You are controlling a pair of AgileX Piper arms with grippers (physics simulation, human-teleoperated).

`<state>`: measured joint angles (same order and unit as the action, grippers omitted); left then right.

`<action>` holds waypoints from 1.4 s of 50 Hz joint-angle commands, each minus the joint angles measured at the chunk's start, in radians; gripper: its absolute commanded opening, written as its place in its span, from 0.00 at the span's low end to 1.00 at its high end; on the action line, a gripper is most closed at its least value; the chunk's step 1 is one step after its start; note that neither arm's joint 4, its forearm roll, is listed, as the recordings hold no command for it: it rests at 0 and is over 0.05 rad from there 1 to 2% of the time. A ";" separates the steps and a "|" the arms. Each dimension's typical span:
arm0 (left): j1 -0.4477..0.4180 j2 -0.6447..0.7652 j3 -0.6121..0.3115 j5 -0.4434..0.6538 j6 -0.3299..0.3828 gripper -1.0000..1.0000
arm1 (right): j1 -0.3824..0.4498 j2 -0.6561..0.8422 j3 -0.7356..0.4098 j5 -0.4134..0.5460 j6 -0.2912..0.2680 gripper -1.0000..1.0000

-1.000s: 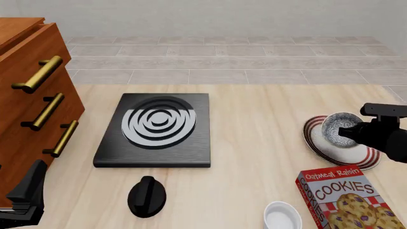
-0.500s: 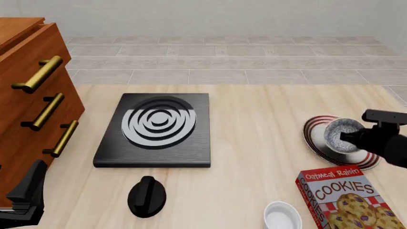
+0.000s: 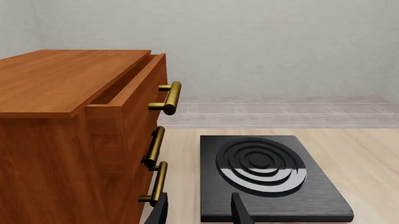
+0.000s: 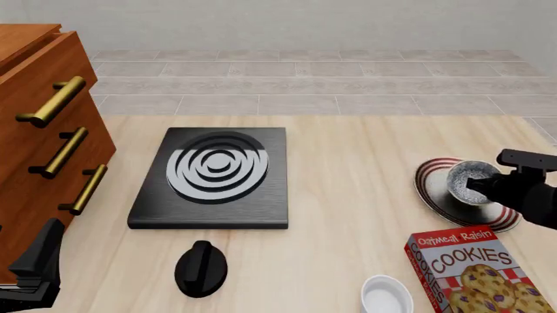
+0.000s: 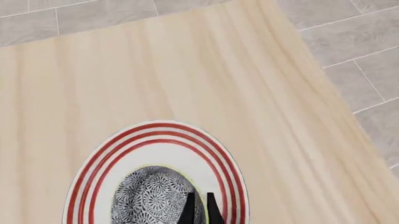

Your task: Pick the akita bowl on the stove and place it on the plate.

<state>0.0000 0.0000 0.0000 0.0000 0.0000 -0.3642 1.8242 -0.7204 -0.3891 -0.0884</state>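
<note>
1. We find the akita bowl (image 4: 471, 182) over the plate (image 4: 435, 195) at the table's right side, well apart from the stove (image 4: 211, 178), which carries nothing.
2. The bowl is round, so we record no long axis. Its mouth faces up and tips slightly toward the camera in the front view, showing the speckled inside. We cannot tell whether its base touches the plate.
3. The right gripper (image 5: 199, 211) has its two fingers close together with the bowl's rim between them, clamped on the bowl; the right wrist view shows the bowl (image 5: 156, 198) inside the plate's red stripes (image 5: 156, 135).
4. The left gripper (image 3: 198, 210) sits low at the near left, beside the wooden drawer cabinet (image 4: 44, 130). Its fingers stand apart with nothing between them, pointing toward the stove (image 3: 268, 177).
5. Also on the table: a black knob (image 4: 201, 268) in front of the stove, a white ramekin (image 4: 387, 297), and a cookie box (image 4: 474, 270) just near of the plate.
</note>
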 commanded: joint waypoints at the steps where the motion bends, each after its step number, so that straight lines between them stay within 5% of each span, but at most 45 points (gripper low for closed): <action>1: 0.000 0.000 0.000 0.000 0.000 1.00 | 0.034 -0.024 0.039 -0.024 0.024 1.00; 62: 0.000 0.000 0.000 0.000 0.000 1.00 | 0.346 -0.541 0.032 0.254 0.060 1.00; 68: 0.000 0.000 0.000 0.000 0.000 1.00 | 0.378 -0.572 0.035 0.261 0.054 1.00; 70: 0.000 0.000 0.000 0.000 0.000 1.00 | 0.395 -0.575 0.044 0.259 -0.001 1.00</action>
<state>0.0000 0.0000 0.0000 0.0000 0.0000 -0.0277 1.3006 -0.6837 -0.1497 -0.0413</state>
